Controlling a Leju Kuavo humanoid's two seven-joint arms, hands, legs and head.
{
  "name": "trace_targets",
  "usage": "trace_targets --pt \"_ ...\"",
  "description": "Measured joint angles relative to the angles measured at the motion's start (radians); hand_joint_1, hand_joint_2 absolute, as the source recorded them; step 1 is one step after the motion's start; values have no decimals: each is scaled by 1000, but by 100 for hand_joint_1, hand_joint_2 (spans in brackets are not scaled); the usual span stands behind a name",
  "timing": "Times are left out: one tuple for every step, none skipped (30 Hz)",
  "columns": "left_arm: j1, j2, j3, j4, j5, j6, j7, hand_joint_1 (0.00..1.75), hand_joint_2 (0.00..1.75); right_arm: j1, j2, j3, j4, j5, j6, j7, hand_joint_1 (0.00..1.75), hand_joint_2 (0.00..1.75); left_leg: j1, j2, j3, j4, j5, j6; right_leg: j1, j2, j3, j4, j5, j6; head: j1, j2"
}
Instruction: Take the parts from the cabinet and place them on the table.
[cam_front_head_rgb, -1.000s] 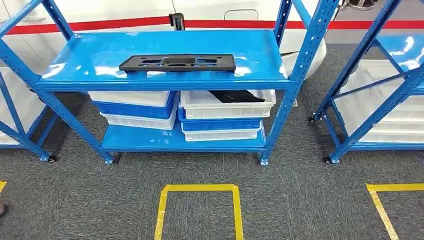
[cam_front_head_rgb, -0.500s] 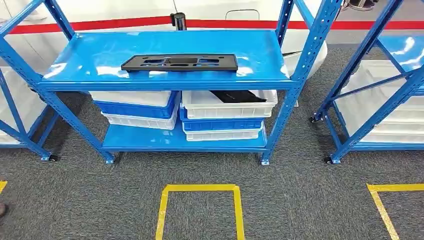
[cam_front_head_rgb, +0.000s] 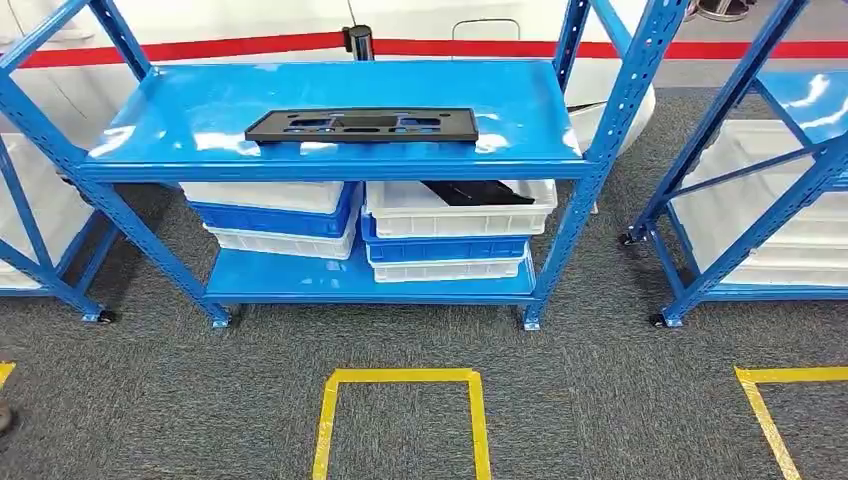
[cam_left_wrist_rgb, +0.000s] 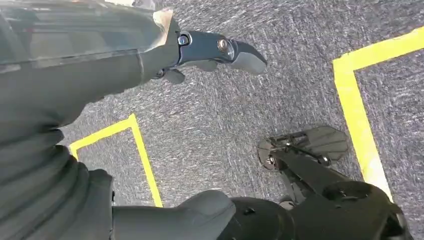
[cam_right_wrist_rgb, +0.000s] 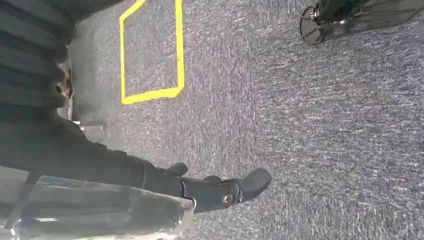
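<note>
A flat black part (cam_front_head_rgb: 362, 124) with several cut-outs lies on the top shelf of the blue rack (cam_front_head_rgb: 180, 120), straight ahead in the head view. Under that shelf, a white bin (cam_front_head_rgb: 400, 215) holds another black part (cam_front_head_rgb: 472, 192). My left hand (cam_left_wrist_rgb: 200, 50) hangs beside my body over the grey carpet, fingers apart and holding nothing. My right hand (cam_right_wrist_rgb: 215, 192) hangs the same way on the other side, fingers stretched out, nothing in them. Both hands are far from the rack.
Stacked blue and white bins (cam_front_head_rgb: 275, 215) fill the lower shelf. Another blue rack (cam_front_head_rgb: 760, 160) with white bins stands to the right, and a third (cam_front_head_rgb: 30, 220) at the left edge. Yellow tape squares (cam_front_head_rgb: 400, 378) mark the carpet before the rack.
The whole head picture has drifted slightly, so the rack sits a little further right: the camera moved, not the things. The black part stays in place on the shelf.
</note>
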Motion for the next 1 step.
trace_targets --pt "4 2 -2 -3 12 -1 1 0 175 6 -2 26 -4 -34 7 -1 0 175 0 0 0 0 0 0 0 0 0 0 0 0 0 0"
